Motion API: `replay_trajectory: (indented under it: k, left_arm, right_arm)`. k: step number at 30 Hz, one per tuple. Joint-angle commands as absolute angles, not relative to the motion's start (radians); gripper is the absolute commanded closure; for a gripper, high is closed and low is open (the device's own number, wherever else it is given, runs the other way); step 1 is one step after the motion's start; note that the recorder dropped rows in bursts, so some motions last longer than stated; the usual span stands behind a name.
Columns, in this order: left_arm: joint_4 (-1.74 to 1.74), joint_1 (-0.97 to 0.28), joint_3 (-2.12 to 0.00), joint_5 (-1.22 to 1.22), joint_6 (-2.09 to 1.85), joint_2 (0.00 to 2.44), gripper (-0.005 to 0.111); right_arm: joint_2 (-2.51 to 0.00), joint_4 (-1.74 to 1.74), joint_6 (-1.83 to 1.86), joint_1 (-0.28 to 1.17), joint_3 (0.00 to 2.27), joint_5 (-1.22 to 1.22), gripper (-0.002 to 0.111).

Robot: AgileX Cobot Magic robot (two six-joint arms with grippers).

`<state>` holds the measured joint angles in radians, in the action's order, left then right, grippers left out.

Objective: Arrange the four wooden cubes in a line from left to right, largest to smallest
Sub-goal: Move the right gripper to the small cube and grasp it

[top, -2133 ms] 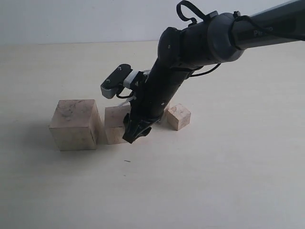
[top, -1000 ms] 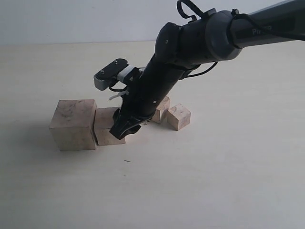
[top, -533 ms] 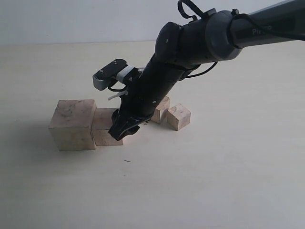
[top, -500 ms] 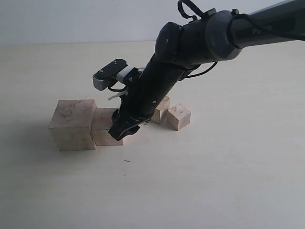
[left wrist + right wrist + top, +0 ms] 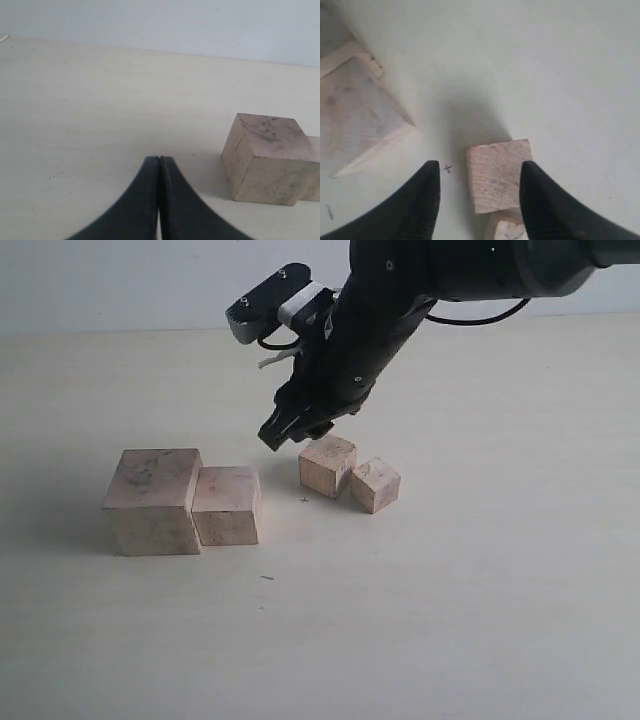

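Four pale wooden cubes sit on the table. The largest cube (image 5: 152, 500) (image 5: 270, 157) stands at the left with the second-largest cube (image 5: 227, 505) (image 5: 355, 110) touching its right side. Further right the third cube (image 5: 328, 464) (image 5: 499, 172) touches the smallest cube (image 5: 375, 485) (image 5: 507, 231). My right gripper (image 5: 292, 432) (image 5: 480, 175) hangs open in the air just above and left of the third cube, holding nothing. My left gripper (image 5: 159, 161) is shut and empty, well above the table, left of the largest cube; it does not show in the exterior view.
A small dark cross mark (image 5: 305, 501) (image 5: 447, 168) lies on the tabletop (image 5: 450, 620) between the two pairs of cubes. A short dark fleck (image 5: 266, 578) lies in front of the second cube. A pale wall runs behind the table.
My right gripper has let go of the second-largest cube, left against the largest one, and has risen up and to the right, over the third cube.
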<state>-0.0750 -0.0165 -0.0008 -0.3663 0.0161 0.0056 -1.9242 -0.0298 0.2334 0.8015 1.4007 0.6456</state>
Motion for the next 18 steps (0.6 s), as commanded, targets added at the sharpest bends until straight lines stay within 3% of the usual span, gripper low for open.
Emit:
replay_trajectory:
  k: [1, 8, 14, 18]
  left_arm:
    - [-0.072, -0.023, 0.0, -0.358, 0.019, 0.0, 0.107]
    - [-0.072, -0.023, 0.0, -0.358, 0.019, 0.0, 0.107]
    - [-0.072, -0.023, 0.0, -0.358, 0.019, 0.0, 0.107]
    - [-0.072, -0.023, 0.0, -0.358, 0.019, 0.0, 0.107]
  right_arm:
    - [-1.945, 0.126, 0.177, 0.803, 1.391, 0.617, 0.06]
    - [-2.012, 0.167, 0.239, 0.803, 1.391, 0.613, 0.057]
    - [-2.047, 0.165, 0.239, 0.803, 1.391, 0.594, 0.041]
    - [-2.049, 0.165, 0.235, 0.803, 1.391, 0.577, 0.037]
